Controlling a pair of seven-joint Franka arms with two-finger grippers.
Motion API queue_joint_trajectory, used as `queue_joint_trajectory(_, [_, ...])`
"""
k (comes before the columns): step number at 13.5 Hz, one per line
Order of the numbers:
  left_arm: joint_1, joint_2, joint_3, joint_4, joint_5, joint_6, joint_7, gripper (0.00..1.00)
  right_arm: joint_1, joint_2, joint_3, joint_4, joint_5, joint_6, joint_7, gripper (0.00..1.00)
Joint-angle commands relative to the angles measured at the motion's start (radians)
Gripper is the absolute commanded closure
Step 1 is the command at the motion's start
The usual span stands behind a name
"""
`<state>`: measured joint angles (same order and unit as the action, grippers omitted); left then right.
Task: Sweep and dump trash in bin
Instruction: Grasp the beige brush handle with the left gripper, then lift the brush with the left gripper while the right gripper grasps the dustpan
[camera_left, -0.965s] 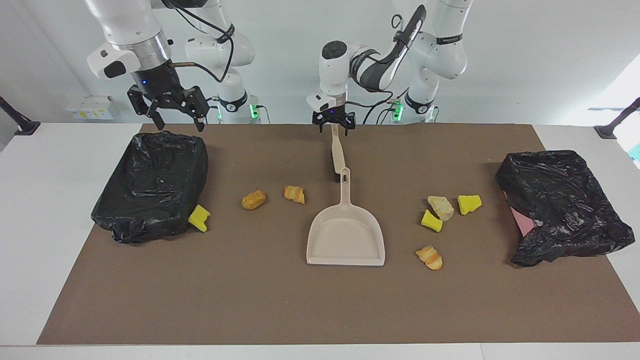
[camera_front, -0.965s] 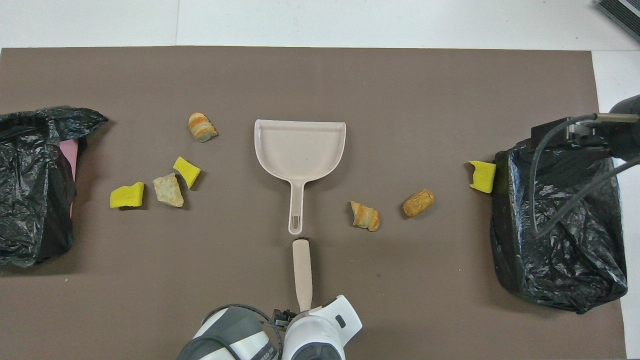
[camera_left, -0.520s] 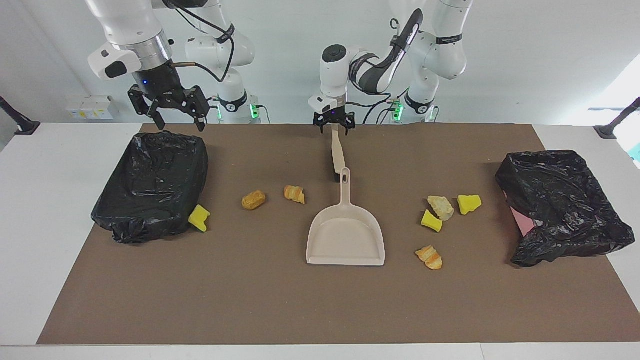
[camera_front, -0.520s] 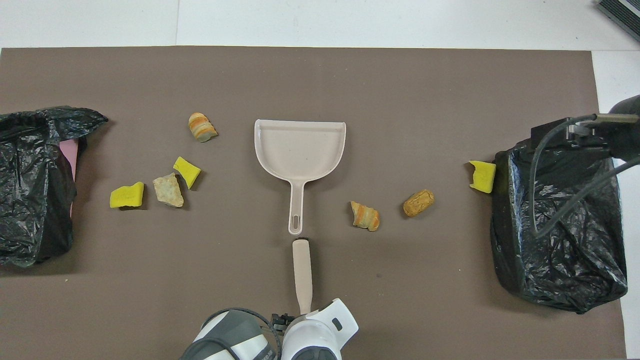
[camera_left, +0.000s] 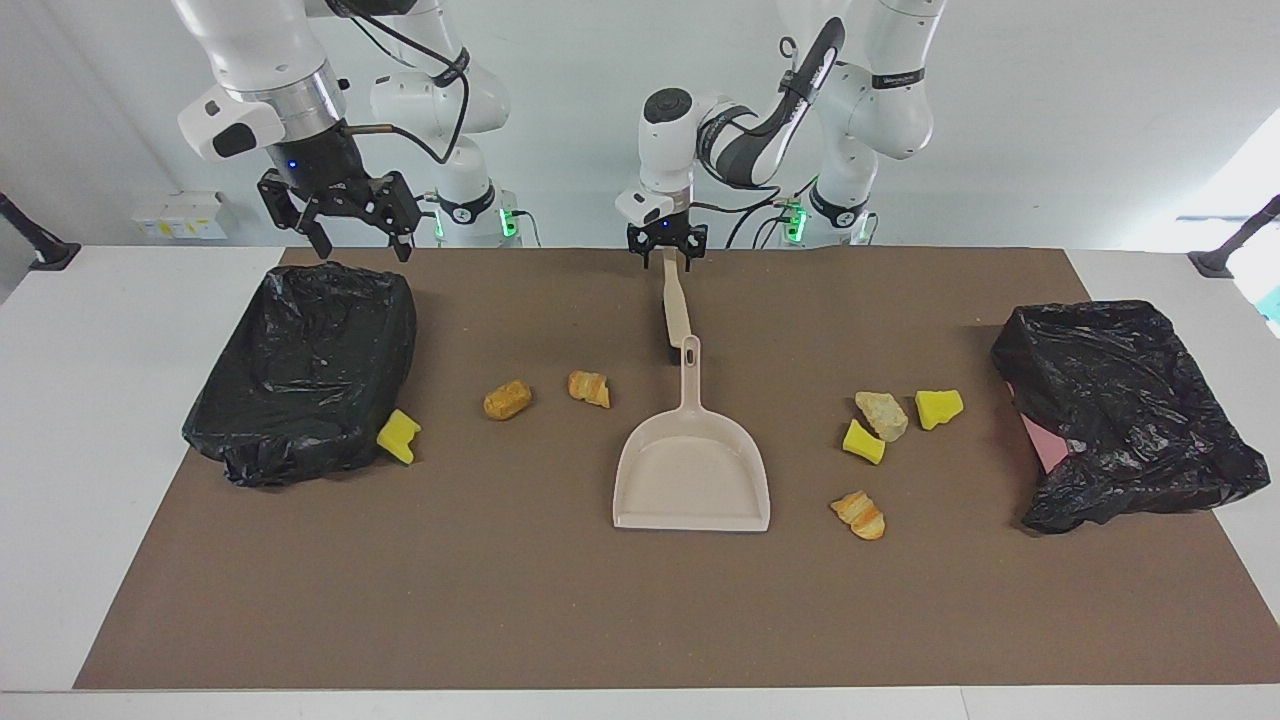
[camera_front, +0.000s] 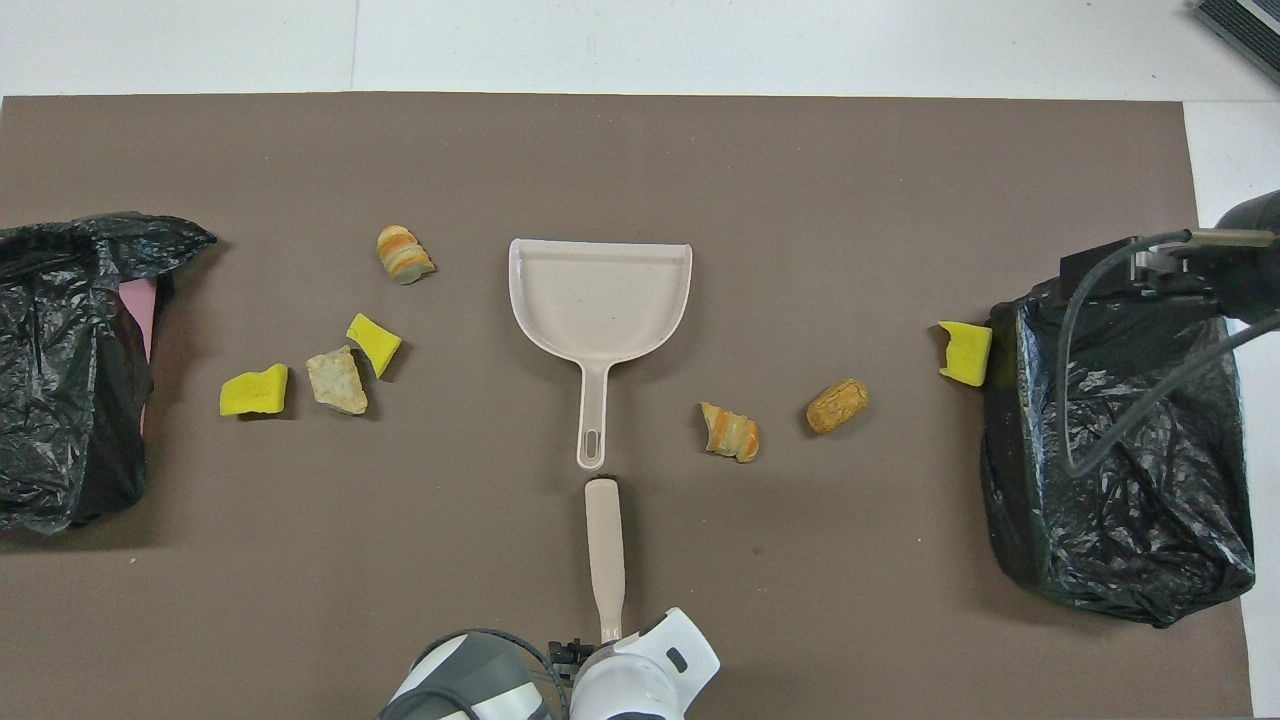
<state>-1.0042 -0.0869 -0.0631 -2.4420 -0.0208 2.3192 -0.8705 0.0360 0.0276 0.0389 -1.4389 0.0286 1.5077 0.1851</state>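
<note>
The trash lies in two groups beside the beige dustpan (camera_left: 692, 470). Toward the right arm's end are a yellow wedge (camera_left: 399, 437) against the bin and two tan-orange lumps (camera_left: 507, 399) (camera_left: 589, 388). Toward the left arm's end are two yellow wedges (camera_left: 863, 442) (camera_left: 939, 408), a pale lump (camera_left: 882, 415) and a bread lump (camera_left: 859, 514). My left gripper (camera_left: 668, 250) is closing on the handle end of a beige brush (camera_front: 605, 550). The brush lies in line with the dustpan's handle, nearer to the robots. My right gripper (camera_left: 340, 235) is open and empty above the black-bagged bin (camera_left: 305, 370).
A second black-bagged bin (camera_left: 1120, 410), with pink showing at its side, sits at the left arm's end of the brown mat (camera_left: 500, 600). The mat is bordered by white table (camera_left: 90, 450) at both ends.
The left gripper's fingers have narrowed onto the brush handle and its wrist has drawn slightly toward the robots. The brush, dustpan and trash have not moved. The right gripper has hardly moved.
</note>
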Motion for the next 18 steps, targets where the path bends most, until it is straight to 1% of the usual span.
queue_joint_trajectory(1, [-0.001, -0.043, 0.025, -0.003, -0.004, -0.056, -0.015, 1.00, -0.010, -0.017, -0.011, -0.009, 0.007, -0.052, -0.026, 0.00])
queue_joint_trajectory(3, [0.067, -0.048, 0.025, -0.003, -0.004, -0.116, -0.025, 1.00, 0.002, -0.032, -0.011, -0.029, -0.002, -0.060, -0.022, 0.00])
queue_joint_trajectory(6, [0.209, -0.060, 0.028, 0.024, -0.001, -0.216, -0.025, 1.00, 0.007, -0.046, -0.002, -0.067, -0.010, -0.040, -0.018, 0.00])
queue_joint_trajectory(7, [0.260, -0.060, 0.028, 0.049, 0.001, -0.248, -0.021, 1.00, 0.021, -0.037, -0.002, -0.075, -0.012, -0.006, -0.013, 0.00])
queue_joint_trajectory(9, [0.355, -0.062, 0.029, 0.089, 0.039, -0.296, -0.021, 1.00, 0.060, -0.017, -0.002, -0.122, -0.019, 0.107, -0.012, 0.00])
queue_joint_trajectory(11, [0.435, -0.065, 0.029, 0.138, 0.087, -0.363, -0.021, 1.00, 0.116, 0.020, -0.002, -0.126, -0.041, 0.146, 0.019, 0.00])
queue_joint_trajectory(12, [0.478, -0.076, 0.029, 0.150, 0.116, -0.394, -0.021, 1.00, 0.155, 0.035, -0.002, -0.126, -0.079, 0.163, 0.042, 0.00])
queue_joint_trajectory(14, [0.556, -0.126, 0.029, 0.120, 0.185, -0.402, -0.002, 1.00, 0.221, 0.075, -0.002, -0.129, -0.085, 0.195, 0.117, 0.00])
queue_joint_trajectory(15, [0.597, -0.145, 0.028, 0.106, 0.189, -0.400, 0.019, 1.00, 0.264, 0.127, -0.002, -0.129, -0.085, 0.244, 0.172, 0.00])
queue_joint_trajectory(16, [0.617, -0.149, 0.029, 0.094, 0.193, -0.394, 0.025, 1.00, 0.306, 0.161, -0.002, -0.124, -0.087, 0.279, 0.221, 0.00])
queue_joint_trajectory(18, [0.702, -0.155, 0.029, 0.069, 0.194, -0.380, 0.074, 1.00, 0.376, 0.218, -0.001, -0.138, -0.084, 0.325, 0.292, 0.00])
